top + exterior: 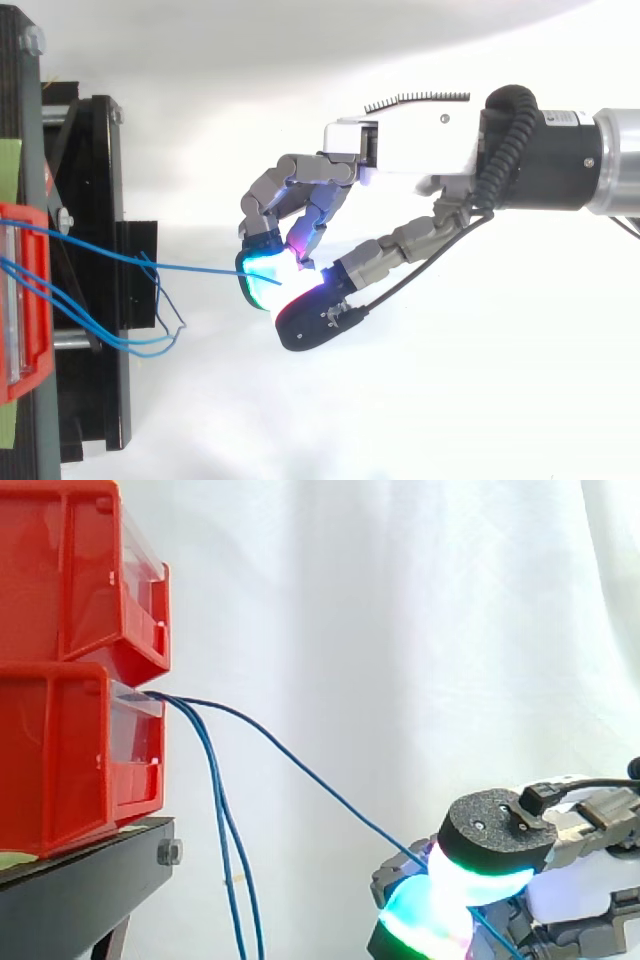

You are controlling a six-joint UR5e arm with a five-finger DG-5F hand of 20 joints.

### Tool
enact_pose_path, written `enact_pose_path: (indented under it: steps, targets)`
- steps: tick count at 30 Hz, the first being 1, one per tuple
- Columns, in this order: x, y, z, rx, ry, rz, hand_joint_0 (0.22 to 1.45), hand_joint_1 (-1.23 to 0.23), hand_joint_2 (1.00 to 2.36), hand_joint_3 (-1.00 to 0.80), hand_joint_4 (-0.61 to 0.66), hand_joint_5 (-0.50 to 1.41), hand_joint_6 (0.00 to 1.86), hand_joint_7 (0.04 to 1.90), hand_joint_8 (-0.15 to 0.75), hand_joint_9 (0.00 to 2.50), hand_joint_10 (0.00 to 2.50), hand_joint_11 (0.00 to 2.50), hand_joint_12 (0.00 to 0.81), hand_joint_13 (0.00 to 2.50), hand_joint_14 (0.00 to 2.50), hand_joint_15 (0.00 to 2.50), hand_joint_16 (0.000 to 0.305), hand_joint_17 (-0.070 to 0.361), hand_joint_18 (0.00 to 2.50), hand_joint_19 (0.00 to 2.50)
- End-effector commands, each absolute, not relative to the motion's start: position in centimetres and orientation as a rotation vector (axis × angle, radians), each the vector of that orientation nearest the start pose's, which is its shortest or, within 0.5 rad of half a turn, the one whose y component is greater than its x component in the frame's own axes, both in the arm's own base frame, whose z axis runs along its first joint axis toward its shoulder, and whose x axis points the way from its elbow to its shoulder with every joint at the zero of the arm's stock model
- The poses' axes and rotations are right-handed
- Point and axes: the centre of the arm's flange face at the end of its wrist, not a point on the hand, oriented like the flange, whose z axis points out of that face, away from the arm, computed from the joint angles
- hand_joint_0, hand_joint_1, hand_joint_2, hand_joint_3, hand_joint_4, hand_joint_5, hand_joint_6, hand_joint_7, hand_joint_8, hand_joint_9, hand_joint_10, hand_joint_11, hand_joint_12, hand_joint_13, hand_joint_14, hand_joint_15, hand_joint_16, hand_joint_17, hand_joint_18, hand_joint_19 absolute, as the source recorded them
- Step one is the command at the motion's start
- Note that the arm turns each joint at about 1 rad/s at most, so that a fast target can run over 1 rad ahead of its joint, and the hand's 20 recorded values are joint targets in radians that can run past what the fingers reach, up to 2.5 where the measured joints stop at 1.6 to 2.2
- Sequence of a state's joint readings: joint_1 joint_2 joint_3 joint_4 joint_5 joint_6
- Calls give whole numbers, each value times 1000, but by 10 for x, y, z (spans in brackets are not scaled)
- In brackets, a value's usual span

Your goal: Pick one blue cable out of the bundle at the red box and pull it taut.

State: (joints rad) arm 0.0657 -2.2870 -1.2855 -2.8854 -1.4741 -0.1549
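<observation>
The hand [400,150] pinches one blue cable [300,768] clear of the bundle [220,810] — it looks nearly straight, so the next move probably calls for drawing farther from the red box [60,760], pinch kept firm.

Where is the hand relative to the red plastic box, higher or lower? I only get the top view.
Observer: Lower. In the side view the hand sits below the lower red plastic bin of two stacked ones.
Operator: Taut yet?
Observer: Nearly. The thin blue cable it pinches bows just off the bin, then slopes straight down to the hand.
Operator: The rest?
Observer: Two loose blue cables hang down past the black metal stand and out of the bottom edge.
</observation>
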Motion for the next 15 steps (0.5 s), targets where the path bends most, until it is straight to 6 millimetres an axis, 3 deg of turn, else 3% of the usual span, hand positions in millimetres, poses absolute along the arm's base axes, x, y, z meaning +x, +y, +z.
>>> enact_pose_path:
  steps: [1,15]
  targets:
    - [723,-97,205,1216,1397,982,639,-813,1019,-198,98,-130,914,1152,376,932,12,826,367,492,7,185,48,107,414,97]
    - [723,-97,204,1217,1398,981,642,-815,1018,-196,96,-130,913,1151,379,922,14,811,363,480,7,177,47,107,408,97]
